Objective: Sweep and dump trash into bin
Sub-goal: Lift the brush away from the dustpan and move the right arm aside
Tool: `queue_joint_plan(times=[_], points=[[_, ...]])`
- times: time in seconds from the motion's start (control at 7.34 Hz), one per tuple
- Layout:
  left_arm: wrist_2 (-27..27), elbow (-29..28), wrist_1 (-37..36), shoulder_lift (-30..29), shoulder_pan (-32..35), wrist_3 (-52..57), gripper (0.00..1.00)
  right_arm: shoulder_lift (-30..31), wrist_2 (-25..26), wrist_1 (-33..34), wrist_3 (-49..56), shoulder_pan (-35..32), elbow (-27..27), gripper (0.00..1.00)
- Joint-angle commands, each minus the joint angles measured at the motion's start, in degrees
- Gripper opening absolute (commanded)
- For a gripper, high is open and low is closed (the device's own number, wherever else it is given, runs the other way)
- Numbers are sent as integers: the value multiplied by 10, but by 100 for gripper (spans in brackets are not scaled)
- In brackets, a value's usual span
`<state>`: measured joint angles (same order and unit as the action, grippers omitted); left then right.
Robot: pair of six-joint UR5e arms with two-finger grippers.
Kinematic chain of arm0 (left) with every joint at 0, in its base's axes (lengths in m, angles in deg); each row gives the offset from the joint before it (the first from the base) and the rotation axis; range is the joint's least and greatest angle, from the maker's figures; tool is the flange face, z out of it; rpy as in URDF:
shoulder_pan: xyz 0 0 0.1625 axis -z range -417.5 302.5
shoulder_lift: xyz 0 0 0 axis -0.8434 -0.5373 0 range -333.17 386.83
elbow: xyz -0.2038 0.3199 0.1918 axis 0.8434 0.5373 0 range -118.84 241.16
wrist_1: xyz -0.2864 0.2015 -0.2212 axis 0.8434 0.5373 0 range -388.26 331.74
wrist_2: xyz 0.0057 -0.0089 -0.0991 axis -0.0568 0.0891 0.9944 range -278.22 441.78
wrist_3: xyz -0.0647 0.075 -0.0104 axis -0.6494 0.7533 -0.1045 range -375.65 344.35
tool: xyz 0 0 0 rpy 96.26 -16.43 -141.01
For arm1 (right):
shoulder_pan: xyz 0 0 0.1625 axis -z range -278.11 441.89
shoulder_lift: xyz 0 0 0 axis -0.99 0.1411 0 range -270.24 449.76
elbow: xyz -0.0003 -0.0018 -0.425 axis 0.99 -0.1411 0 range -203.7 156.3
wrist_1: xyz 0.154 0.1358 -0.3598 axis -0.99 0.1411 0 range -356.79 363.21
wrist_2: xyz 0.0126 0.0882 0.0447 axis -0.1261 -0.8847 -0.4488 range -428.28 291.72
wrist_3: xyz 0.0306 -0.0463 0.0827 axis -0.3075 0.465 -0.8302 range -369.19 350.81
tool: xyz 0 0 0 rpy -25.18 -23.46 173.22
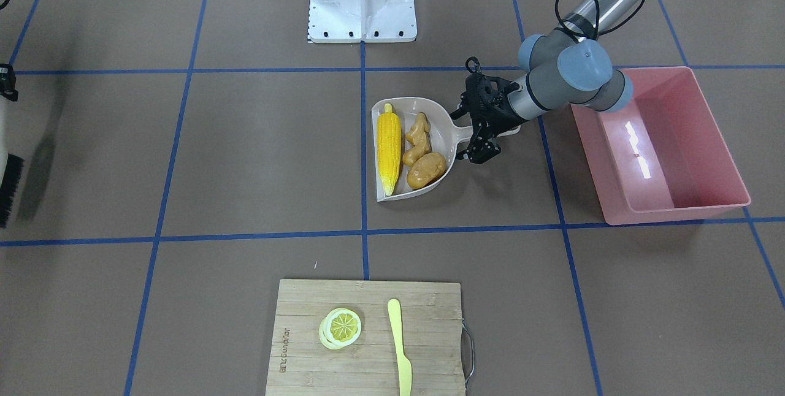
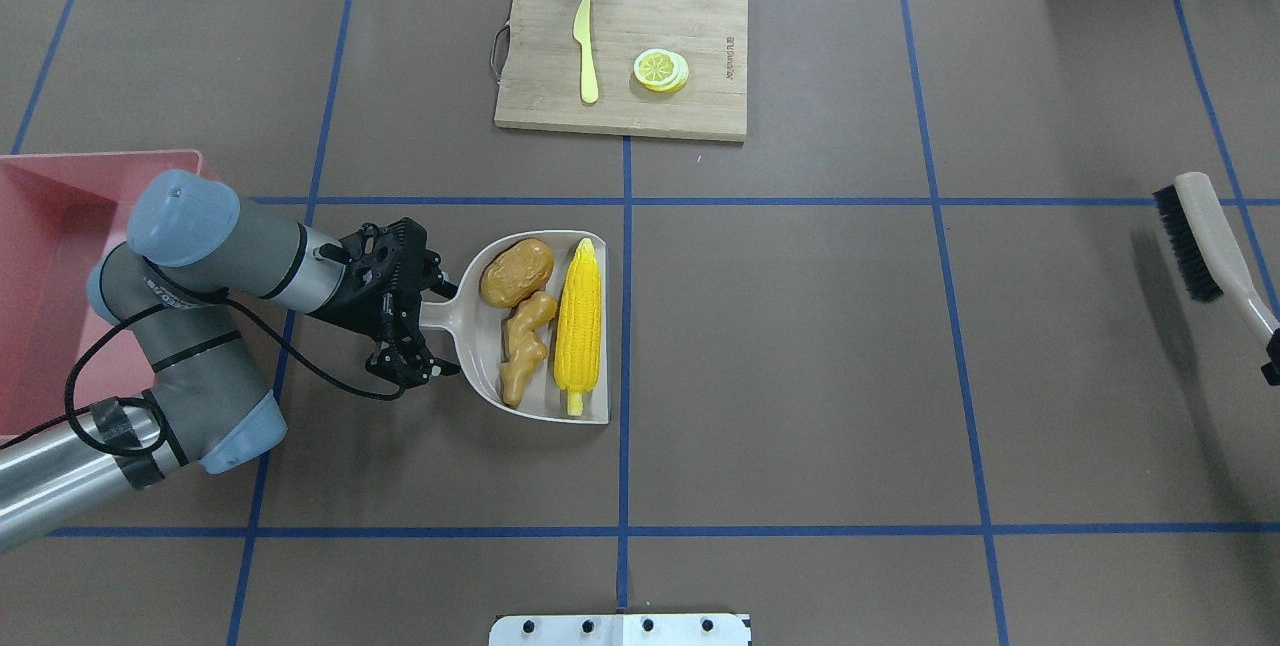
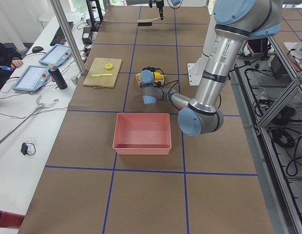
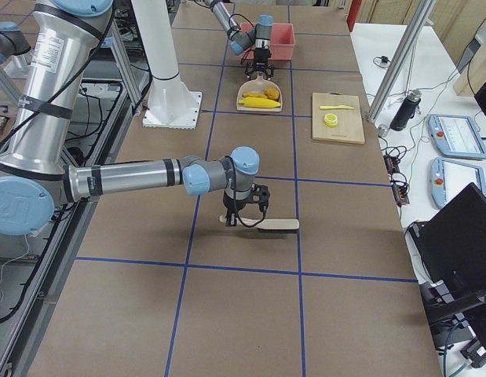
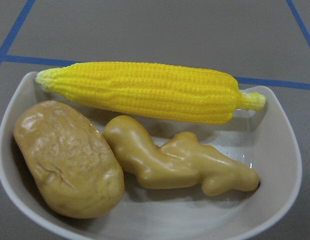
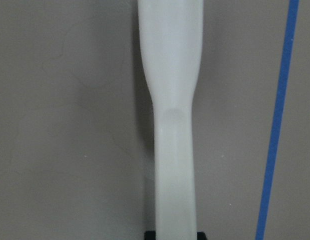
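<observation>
Front view: L gripper (image 1: 482,128) is wide open at the dustpan (image 1: 443,116) handle. Corn cob (image 1: 389,151), ginger (image 1: 418,137) & potato (image 1: 427,170) lie side by side in the pan. Pink bin (image 1: 674,209) sits near, not touching the pan.

Overhead view: R gripper (image 2: 1272,351), at the pic's edge, holds the brush (image 2: 1200,236) handle.

R wrist view: jaws pinch the handle's end.
</observation>
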<state>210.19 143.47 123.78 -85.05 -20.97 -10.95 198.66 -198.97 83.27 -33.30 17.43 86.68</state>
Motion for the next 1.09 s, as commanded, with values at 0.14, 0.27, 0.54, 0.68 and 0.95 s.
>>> queue_joint_plan(times=[0.14,0.27,0.54,0.68,0.95], points=[[0,0,1,0,1,1,0,44,-9,-154,-9,-6,-67,0],[0,0,2,0,0,1,0,43,-25,-169,-11,-5,-80,0],[-1,0,1,0,-1,2,0,43,-35,-170,-8,-5,-82,0],[-1,0,1,0,-1,2,0,43,-36,-170,-8,-5,-85,0],[-5,-1,-3,-1,-1,7,68,40,-36,-169,-8,-4,-93,0]])
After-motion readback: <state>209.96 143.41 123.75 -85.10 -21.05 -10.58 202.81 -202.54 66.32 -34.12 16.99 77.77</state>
